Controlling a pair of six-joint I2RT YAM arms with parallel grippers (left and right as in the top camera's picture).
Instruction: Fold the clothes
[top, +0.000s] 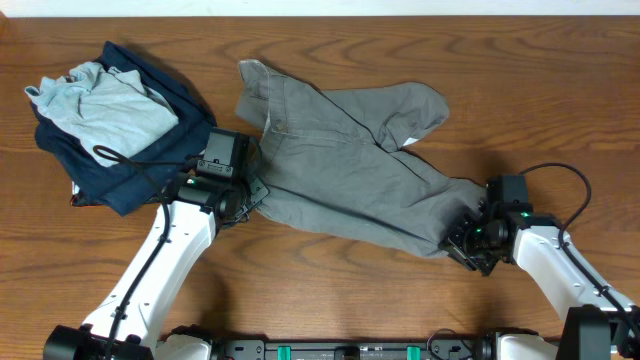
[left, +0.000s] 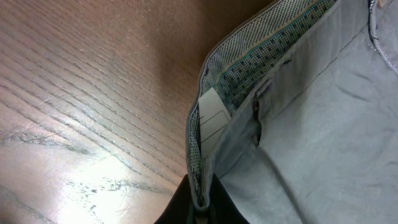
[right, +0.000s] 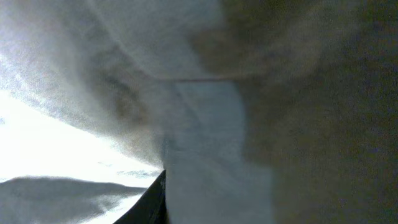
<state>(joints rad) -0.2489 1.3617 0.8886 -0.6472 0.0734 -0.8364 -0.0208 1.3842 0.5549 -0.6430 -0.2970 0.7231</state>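
- Shorts (top: 340, 165), wrinkled medium-grey woven cloth, are lying on brown wooden table (top: 400, 315).
- Left gripper (top: 252, 197) is clamping their waistband (left: 208, 124).
- Right gripper (top: 457, 245) is sitting at 1 leg hem; grip unclear.

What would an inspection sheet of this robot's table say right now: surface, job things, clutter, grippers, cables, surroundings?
Surface: glossy brown wood-grain table.
Job's things: wrinkled medium-grey woven shorts, spread out, not yet folded.
Clutter: crumpled pale grey-blue shirt lying on a dark navy garment, far left.
Grippers: left gripper shut on the shorts' waistband; right gripper at a leg hem, grip unclear.
Cables: black left-arm cable draped over the navy garment; black right-arm cable looping above the table.
Surroundings: nothing seen.
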